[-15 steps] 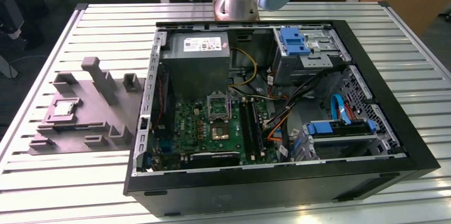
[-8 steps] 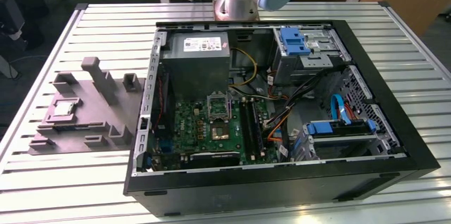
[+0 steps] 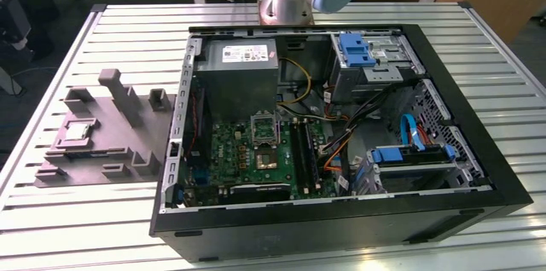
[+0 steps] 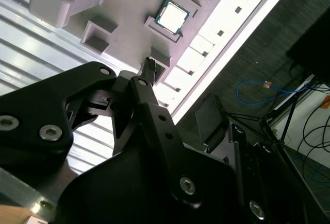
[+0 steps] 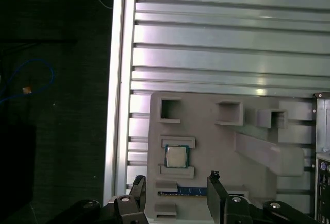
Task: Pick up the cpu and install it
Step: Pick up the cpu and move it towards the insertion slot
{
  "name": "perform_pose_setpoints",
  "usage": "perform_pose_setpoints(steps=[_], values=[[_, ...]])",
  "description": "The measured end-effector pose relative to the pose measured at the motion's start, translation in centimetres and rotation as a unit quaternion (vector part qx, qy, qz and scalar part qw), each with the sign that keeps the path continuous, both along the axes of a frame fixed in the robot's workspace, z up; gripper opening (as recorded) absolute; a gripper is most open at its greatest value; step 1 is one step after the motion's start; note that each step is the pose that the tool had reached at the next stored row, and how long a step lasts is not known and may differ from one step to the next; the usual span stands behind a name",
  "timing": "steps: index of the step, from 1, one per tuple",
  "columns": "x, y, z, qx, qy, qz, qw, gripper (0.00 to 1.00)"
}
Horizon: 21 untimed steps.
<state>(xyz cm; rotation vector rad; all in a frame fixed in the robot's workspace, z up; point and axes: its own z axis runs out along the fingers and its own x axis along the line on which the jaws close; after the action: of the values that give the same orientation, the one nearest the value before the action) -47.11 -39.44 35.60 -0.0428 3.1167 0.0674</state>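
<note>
We see the cpu (image 5: 176,156) pale silver on top with a thin green rim, just beyond the black fingers (image 5: 215,184). Around it the holder (image 5: 206,147) is matt grey. The table (image 5: 232,44) runs in bright silver ribbed stripes. Between the fingers shows a blue strip (image 5: 192,189).

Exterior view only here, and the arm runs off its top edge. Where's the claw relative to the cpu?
Observer: In the first wrist view the claw hangs over the grey tray, near the cpu, not touching it.
Operator: Open or shut?
Observer: Open; its fingertips stand apart, nothing between them.
Operator: Cpu seated properly?
Observer: In both wrist views it lies flat in its recess, silver top up.
</note>
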Motion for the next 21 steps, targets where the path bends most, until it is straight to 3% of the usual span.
perform_pose_setpoints(steps=[21], values=[[0.0, 0.0, -0.44, 0.0, 0.0, 0.0, 1.0, 0.59]])
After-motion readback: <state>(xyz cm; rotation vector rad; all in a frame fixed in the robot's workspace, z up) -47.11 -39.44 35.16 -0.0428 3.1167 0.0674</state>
